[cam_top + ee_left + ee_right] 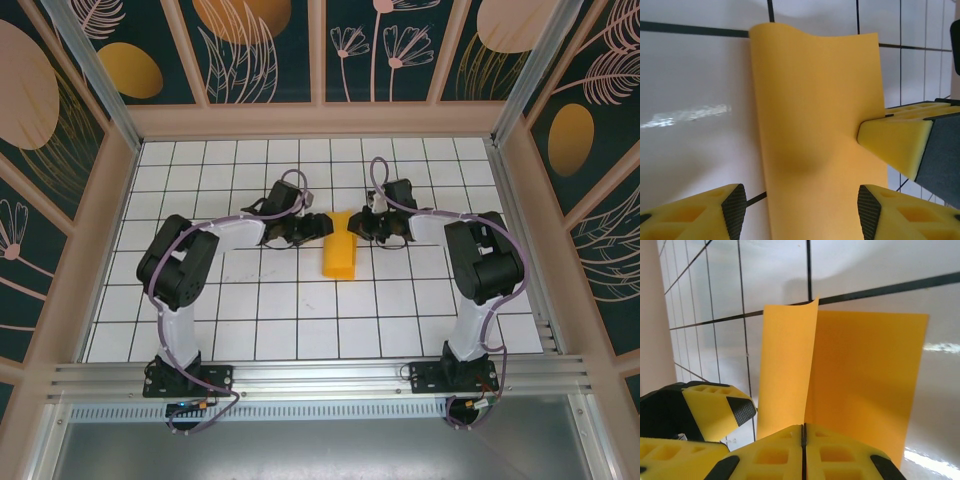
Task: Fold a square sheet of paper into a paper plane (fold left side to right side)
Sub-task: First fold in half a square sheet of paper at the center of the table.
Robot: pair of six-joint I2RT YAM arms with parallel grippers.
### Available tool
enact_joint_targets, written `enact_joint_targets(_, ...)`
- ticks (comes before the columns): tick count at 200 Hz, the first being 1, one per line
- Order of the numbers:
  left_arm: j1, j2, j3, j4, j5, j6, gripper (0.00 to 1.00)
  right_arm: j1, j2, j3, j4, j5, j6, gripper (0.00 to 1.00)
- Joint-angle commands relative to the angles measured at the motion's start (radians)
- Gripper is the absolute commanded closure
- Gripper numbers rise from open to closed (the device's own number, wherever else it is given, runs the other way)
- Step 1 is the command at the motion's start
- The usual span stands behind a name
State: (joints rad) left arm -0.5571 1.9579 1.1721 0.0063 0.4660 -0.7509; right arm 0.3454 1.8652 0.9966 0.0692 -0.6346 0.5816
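Two claws of mine meet over the square sheet of paper (340,256), which lies doubled into a narrow strip in the middle of the tiled table (250,310), between my arms. My right claw (803,434) is pinched together on the far end of the sheet, pads flat against each other with the paper caught in the seam. From that pinch one flap stands up on edge while the other layer lies flat, so this grip is what holds the end of the paper raised off the tiles. My left claw (801,210) stands apart, one finger on either side of the strip, holding nothing. I judge it sits astride so it can press the layers down. The paper bulges softly between us, so the crease looks not yet sharp.
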Motion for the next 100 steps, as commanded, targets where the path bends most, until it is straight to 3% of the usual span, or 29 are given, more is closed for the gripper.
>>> enact_joint_targets(1,-0.019,0.041,0.052,-0.088,-0.055,0.023,0.37,-0.005,-0.041,-0.022,-0.022,0.016,-0.023,0.89)
enact_joint_targets(61,-0.034,0.079,0.075,-0.123,-0.079,0.028,0.4,-0.004,-0.047,-0.032,-0.03,0.019,-0.034,0.85)
enact_joint_targets(100,-0.053,0.108,0.1,-0.171,-0.121,0.051,0.41,-0.018,-0.083,-0.026,-0.078,0.063,-0.073,0.66)
